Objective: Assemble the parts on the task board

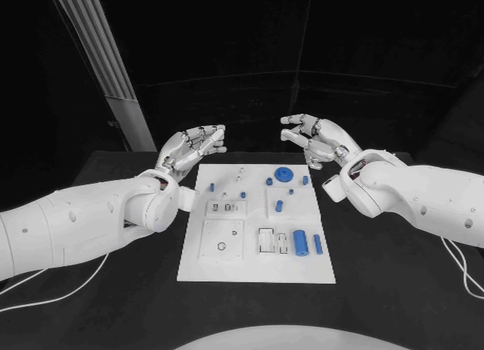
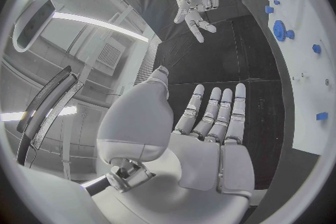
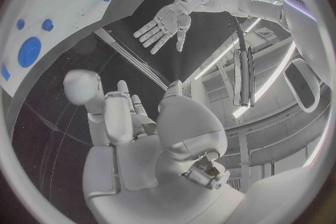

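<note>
Seen from the head camera, left to right: the robot's silver many-fingered left hand [image 1: 192, 148] hovers above the black table [image 1: 127, 219] just beyond the far left corner of the flat white rectangular task board [image 1: 255, 266], fingers spread and holding nothing; on the board lie the small blue plastic parts, among them a round blue toothed disc [image 1: 284, 174] near the far edge and a long blue cylinder [image 1: 300, 242] nearer the robot; the right hand [image 1: 313, 138] hangs off the far right corner, loosely curled, empty; no part appears picked up, so assembly seems not yet begun; next, one hand must descend onto a piece; the board's sockets are too small to read.
</note>
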You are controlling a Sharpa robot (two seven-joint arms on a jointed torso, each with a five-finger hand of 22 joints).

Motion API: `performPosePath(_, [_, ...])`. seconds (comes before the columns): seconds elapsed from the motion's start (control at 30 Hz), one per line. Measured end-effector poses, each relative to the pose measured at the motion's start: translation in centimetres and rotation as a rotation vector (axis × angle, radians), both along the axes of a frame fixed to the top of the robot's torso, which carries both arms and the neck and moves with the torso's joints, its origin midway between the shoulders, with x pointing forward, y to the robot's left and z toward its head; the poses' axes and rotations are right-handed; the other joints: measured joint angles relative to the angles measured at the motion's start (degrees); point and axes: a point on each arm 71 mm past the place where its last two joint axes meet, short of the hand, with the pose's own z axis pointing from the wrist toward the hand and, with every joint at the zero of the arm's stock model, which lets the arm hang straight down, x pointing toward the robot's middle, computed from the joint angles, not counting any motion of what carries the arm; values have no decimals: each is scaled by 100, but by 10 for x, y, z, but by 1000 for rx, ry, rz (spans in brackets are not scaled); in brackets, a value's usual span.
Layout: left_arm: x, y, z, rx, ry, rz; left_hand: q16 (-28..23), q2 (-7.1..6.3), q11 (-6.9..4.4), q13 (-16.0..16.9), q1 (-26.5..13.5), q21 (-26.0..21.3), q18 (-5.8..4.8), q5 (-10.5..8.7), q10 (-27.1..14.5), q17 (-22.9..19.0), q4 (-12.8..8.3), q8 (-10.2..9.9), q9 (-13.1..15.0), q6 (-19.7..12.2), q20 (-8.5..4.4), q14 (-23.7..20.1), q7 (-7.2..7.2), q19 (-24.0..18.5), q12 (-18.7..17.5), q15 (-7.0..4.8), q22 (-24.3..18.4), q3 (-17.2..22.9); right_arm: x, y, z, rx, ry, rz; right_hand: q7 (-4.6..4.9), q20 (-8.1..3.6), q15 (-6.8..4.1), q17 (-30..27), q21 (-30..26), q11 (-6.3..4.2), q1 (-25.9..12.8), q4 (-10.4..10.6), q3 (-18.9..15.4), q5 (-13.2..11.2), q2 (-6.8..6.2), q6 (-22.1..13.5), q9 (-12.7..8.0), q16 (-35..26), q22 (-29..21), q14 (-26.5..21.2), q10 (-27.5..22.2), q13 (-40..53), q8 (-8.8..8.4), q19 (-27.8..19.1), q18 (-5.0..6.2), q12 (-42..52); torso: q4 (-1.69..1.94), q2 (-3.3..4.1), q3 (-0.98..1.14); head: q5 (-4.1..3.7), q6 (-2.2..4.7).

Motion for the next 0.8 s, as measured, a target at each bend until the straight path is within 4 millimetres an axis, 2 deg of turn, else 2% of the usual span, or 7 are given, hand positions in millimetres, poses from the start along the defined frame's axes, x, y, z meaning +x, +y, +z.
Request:
performPosePath(0.07, [0,-1,0,-2,1,-3,0,0,0,0,0,0,0,0,0,0,0,0,0,0,0,0,0,0,0,0,0,0,4,0,1,-25,-1,11,18,32,0,513,645,-19,187,-39,8,0,-4,307,30,202,600,0,185,8,139,278,-181,0,13,26,-4,-21,13])
performPosePath(0.2, [-1,-3,1,-6,0,-12,0,8,0,0,-8,0,1,0,0,0,0,22,0,-44,0,-21,-2,0,0,21,-6,0,12,0,0,-103,-9,25,85,61,0,746,1306,-51,602,-154,57,0,-101,1220,90,329,722,0,513,8,433,325,-364,0,42,73,-14,-50,35])
performPosePath(0.3, [-2,-4,2,-9,1,-18,0,43,0,0,2,0,0,0,0,0,0,22,0,-45,0,-21,-2,0,0,21,-6,0,17,1,-2,-161,-22,29,147,63,0,748,1354,-73,1191,-490,219,15,-282,1852,116,359,721,-1,761,6,458,328,-391,-29,59,114,-18,-52,47])
performPosePath(0.37, [-3,-5,2,-11,2,-22,0,42,0,0,2,0,0,0,0,0,0,22,0,-66,0,-20,-23,0,0,21,-11,0,19,2,-3,-207,-33,32,206,80,0,748,1354,-98,1531,-662,340,15,-337,2231,110,359,721,-1,917,0,449,344,-391,-108,71,144,-21,-60,58])
performPosePath(0.47, [-3,-6,3,-13,1,-25,0,42,0,0,2,0,0,0,0,0,0,22,-1,-89,0,-20,-19,0,0,21,-11,0,22,3,-5,-262,-47,32,260,80,0,748,1354,-138,1803,-758,427,15,-382,2518,62,387,721,-1,1069,-6,295,344,-391,-223,85,174,-24,-73,63])
performPosePath(0.57, [-3,-7,4,-14,-1,-27,-23,42,0,0,2,0,0,0,0,0,0,22,-1,-96,0,-20,-11,0,0,21,-11,0,25,8,-7,-332,-64,27,233,80,-55,748,1354,-163,2086,-825,493,15,-399,2791,28,398,721,-11,1270,-12,40,344,-391,-394,101,215,-28,-84,58])
performPosePath(0.8, [-3,-7,7,-18,-5,-32,-23,42,22,0,2,0,0,0,-22,0,0,48,-1,-116,-1,-62,-31,-41,0,21,-16,0,31,19,-11,-487,-99,0,190,80,-54,747,1354,-195,2519,-912,581,15,-376,3054,27,426,720,-12,1500,-12,-324,344,-390,-671,133,314,-31,-86,41])
